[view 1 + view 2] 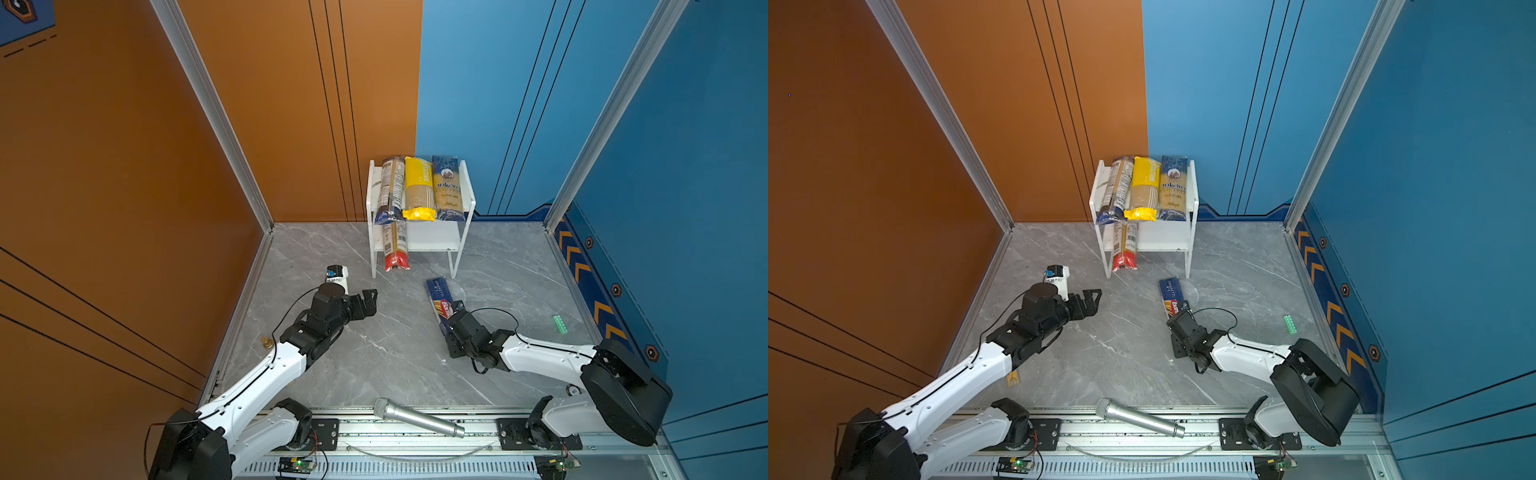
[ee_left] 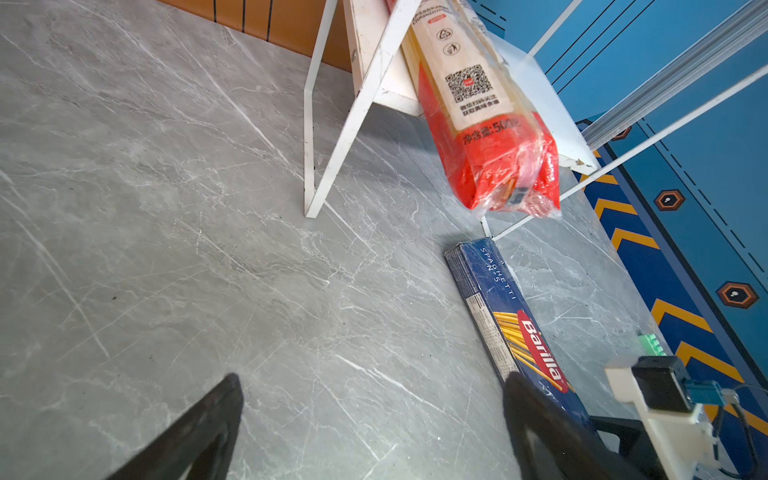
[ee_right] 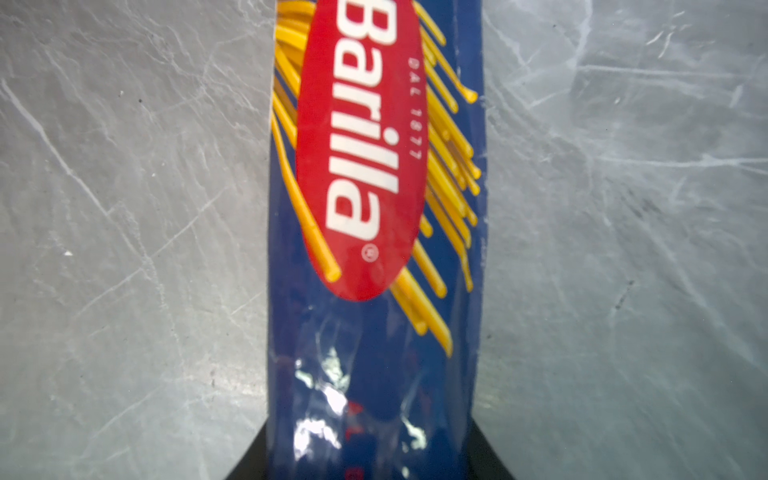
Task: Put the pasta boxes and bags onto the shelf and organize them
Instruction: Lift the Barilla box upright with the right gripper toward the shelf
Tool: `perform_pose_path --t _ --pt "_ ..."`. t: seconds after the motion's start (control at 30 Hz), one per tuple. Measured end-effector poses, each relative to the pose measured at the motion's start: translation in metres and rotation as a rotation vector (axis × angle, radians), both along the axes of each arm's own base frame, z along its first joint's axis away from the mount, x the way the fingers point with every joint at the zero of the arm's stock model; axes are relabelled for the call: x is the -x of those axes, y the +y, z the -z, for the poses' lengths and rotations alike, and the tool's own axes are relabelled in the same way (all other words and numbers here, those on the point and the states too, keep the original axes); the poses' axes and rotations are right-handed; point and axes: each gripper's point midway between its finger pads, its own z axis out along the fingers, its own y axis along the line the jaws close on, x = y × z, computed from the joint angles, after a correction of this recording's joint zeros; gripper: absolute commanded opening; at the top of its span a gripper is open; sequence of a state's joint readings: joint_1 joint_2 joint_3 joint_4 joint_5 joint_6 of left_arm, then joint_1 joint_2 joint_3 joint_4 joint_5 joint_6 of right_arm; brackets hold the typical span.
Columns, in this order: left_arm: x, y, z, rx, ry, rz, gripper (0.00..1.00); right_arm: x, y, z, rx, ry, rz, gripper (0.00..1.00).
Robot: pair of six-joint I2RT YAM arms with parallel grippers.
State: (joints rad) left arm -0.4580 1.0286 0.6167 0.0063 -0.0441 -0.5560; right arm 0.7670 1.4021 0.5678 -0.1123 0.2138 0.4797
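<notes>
Grey marble-look table (image 1: 374, 353), orange + blue walls behind. White 2-tier shelf (image 1: 468, 195) at back centre. Top tier, side by side from orange-wall side: clear pack w/ dark-blue ends (image 1: 390, 187), yellow pack (image 1: 417, 187), Ankara pack (image 1: 448, 187). Lower tier, orange-wall side: red-ended pack (image 1: 395, 249), red end overhanging front. Barilla box (image 1: 438, 297) flat on table, far end near shelf's front leg. R jaws clamped across box's near end. L jaws spread wide, empty, above table. Silver mic (image 1: 417, 417) on front rail.

The dark-blue Barilla box (image 3: 374, 353) bears a red oval and yellow strands; the table (image 1: 374, 353) is grey, white-veined.
</notes>
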Motion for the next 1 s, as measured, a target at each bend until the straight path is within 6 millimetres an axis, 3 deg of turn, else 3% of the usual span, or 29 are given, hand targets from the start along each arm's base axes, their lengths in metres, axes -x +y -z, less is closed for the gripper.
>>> perform_pose_path --t 0.43,1.0 --pt "0.003 0.0 0.012 0.012 0.033 -0.001 0.98 0.011 -0.009 -0.019 -0.027 0.004 0.017 0.0" --pt "0.003 0.0 0.012 0.024 0.035 -0.002 0.98 0.009 -0.005 -0.065 -0.049 0.006 0.085 0.0"
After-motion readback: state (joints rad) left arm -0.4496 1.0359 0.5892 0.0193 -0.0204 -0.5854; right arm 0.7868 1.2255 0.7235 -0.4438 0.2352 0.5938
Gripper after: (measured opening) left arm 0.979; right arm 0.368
